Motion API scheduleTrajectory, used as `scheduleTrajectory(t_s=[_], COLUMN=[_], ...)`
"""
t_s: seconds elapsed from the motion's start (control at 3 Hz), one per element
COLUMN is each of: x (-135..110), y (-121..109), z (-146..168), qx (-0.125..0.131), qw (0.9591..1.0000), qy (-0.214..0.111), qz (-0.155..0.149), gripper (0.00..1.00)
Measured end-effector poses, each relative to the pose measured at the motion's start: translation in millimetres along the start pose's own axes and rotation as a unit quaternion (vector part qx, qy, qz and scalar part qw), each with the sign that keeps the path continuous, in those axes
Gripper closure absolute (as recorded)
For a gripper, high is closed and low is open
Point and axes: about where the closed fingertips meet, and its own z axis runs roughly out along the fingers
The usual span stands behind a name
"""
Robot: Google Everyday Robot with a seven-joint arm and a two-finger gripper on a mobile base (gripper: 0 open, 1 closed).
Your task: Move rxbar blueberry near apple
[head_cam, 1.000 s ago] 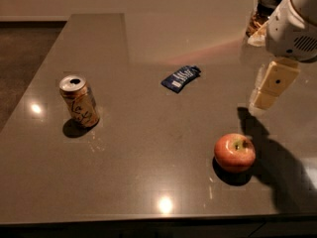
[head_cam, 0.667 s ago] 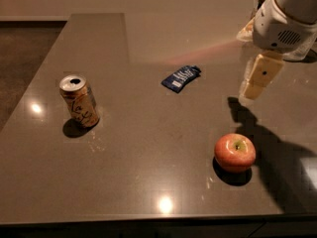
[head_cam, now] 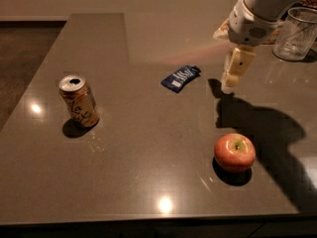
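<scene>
My end effector [head_cam: 235, 73] hovers just right of bar [head_cam: 181, 77] in view; bar's long axis runs diag; gripper open.

The pincer [head_cam: 229, 85] hangs at upper right, pointing down from the white arm [head_cam: 257, 15].

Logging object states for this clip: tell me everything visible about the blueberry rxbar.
The rxbar blueberry is a small, flat, dark-blue wrapper with white lettering and a white patch near its lower-left end. It looks like slightly crinkled foil. It lies flat and slanted on the glossy table, which is all that touches it. The hand hangs just to its right, apart from it.
</scene>
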Motion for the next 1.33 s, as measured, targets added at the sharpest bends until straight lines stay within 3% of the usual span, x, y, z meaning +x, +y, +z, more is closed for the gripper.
scheduleTrajectory(t_s=[0.67, 1.33], x=[-28, -68], y=[-34, -46], z=[52, 89], qx=[-0.035, -0.074], qw=[0.9974, 0.9867], qy=[-0.026, -0.037], qz=[-0.056, -0.140], gripper=[0.00, 0.00])
